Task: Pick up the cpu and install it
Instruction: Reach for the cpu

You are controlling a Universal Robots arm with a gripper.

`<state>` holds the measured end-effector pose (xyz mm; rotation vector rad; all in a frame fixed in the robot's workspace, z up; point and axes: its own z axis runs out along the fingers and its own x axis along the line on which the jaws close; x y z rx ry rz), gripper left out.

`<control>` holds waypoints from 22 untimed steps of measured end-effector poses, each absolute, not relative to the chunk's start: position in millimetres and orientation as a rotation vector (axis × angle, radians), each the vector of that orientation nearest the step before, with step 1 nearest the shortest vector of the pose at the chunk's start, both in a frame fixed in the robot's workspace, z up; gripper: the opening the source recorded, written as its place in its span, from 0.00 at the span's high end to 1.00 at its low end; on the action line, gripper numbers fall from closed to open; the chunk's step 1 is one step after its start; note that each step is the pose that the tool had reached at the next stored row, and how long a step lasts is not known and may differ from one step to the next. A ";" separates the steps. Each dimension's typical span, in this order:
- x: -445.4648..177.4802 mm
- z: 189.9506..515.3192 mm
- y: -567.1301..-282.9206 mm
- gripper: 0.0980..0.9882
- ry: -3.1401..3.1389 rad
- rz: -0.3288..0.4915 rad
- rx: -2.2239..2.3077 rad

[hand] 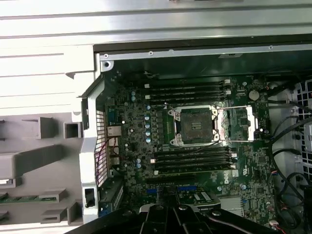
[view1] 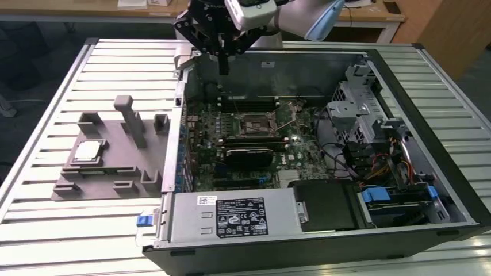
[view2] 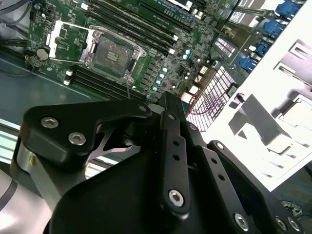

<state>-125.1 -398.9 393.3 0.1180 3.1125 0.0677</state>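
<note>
- Far on the exterior view's left I have the large grey plastic plate with upright blocks (view1: pixel 100 178), lying on the pale slatted metal table (view1: pixel 46 86). The cpu (view1: pixel 87 150), a small flat square chip with a silvery top, sits flat on that plate, with nothing touching it.
- The first wrist view gives me the same plate (hand: pixel 29 165) from above, just beside the wall of the open black computer case (view1: pixel 268 256).
- Moving right, the black gripper (view1: pixel 223 70) hangs just inside the case's far corner, well apart from the cpu. Its fingers are drawn together into one tip, with nothing between them.
- On the green motherboard (view1: pixel 295 144) the exterior view shows the square processor socket (view1: pixel 257 122) as a dark patch. Both wrist views show it (hand: pixel 195 126) (view2: pixel 114 53) bare, with its thin metal retention frame (hand: pixel 239 124) swung open beside it.
- On the exterior view's right stands a grey metal drive cage (view1: pixel 357 109).
</note>
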 end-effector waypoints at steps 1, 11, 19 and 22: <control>-125.7 393.3 -398.9 0.99 3.113 0.068 0.118; -132.5 393.3 -398.9 0.99 3.112 0.068 0.118; -139.0 393.3 -398.9 0.99 3.112 0.068 0.118; -140.6 393.3 -398.9 0.99 3.113 0.068 0.118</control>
